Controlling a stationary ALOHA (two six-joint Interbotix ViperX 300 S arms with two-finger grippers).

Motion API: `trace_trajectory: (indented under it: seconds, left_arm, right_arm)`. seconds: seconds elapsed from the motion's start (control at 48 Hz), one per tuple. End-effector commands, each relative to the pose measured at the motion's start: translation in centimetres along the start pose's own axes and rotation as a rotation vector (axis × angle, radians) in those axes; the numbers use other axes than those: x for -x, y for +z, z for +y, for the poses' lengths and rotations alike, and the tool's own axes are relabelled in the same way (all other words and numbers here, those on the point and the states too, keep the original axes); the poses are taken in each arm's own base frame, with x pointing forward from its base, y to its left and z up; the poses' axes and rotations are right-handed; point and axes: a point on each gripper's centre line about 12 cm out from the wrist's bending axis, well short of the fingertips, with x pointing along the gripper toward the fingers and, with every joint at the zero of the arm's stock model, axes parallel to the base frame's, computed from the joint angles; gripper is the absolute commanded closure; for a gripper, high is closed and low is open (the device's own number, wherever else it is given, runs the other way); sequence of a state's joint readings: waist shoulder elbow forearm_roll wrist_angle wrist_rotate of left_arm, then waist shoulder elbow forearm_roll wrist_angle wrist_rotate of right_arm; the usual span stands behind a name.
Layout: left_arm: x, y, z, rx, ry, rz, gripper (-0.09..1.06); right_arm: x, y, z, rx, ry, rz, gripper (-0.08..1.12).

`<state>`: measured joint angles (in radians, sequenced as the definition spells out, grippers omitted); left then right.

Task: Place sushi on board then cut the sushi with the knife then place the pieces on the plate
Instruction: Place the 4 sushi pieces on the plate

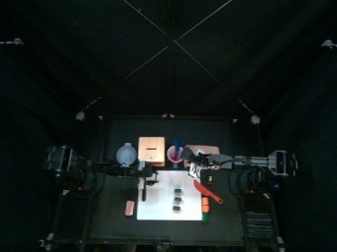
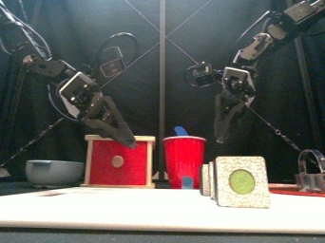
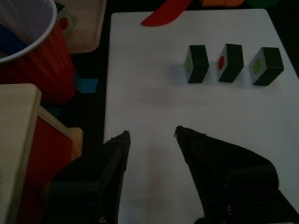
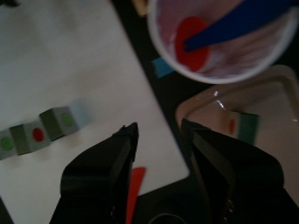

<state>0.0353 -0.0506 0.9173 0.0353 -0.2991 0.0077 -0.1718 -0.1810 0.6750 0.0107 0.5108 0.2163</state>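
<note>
standing on one white board, three sushi pieces; left hand and right hand gape.

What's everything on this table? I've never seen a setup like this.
cutting board: one, white, table's front middle
sushi pieces: three, dark green, in a row on the board; a fourth seemingly on the tray
toy knife: one, red, across the board's right edge
cup: one, red, behind the board, blue knife inside
wooden box: one, pale, red front, left of the cup
bowl: one, blue-grey, left of the box
tray: one, pink, right of the cup
metal cutter: one, silver, far right
flat thing, unidentified: one, red-pink, left of the board
left gripper: one, black, open, above the board
right gripper: one, black, open, above the board's right edge
</note>
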Motion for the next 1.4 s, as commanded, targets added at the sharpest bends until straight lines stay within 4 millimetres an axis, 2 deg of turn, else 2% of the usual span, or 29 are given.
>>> trace_trajectory:
  seconds: [0.021, 0.229, 0.438, 1.188, 1.25, 1.396]
  left_arm:
    - [0.1, 1.3, 0.1, 0.001, 0.002, -0.04, 0.13]
    - [0.2, 1.3, 0.0, 0.006, 0.002, -0.041, 0.13]
    - [0.2, 1.3, 0.0, 0.006, 0.002, -0.038, 0.13]
    - [0.2, 0.7, 0.2, 0.007, 0.006, -0.023, 0.13]
    - [0.2, 0.7, 0.2, 0.007, 0.006, -0.023, 0.13]
    - [0.2, 0.7, 0.2, 0.007, 0.006, -0.023, 0.13]
  right_arm:
    - [-0.1, 0.8, 2.9, 0.06, 0.054, -0.034, 0.24]
    - [-2.1, -0.3, 7.4, 0.163, 0.111, 0.024, 0.24]
    - [-2.5, -0.4, 9.8, 0.202, 0.148, 0.023, 0.24]
    - [-6.6, -1.1, 9.9, 0.189, 0.136, 0.056, 0.25]
    - [-6.7, -1.1, 9.9, 0.189, 0.138, 0.045, 0.28]
    - [-6.7, -0.8, 9.8, 0.18, 0.141, 0.029, 0.44]
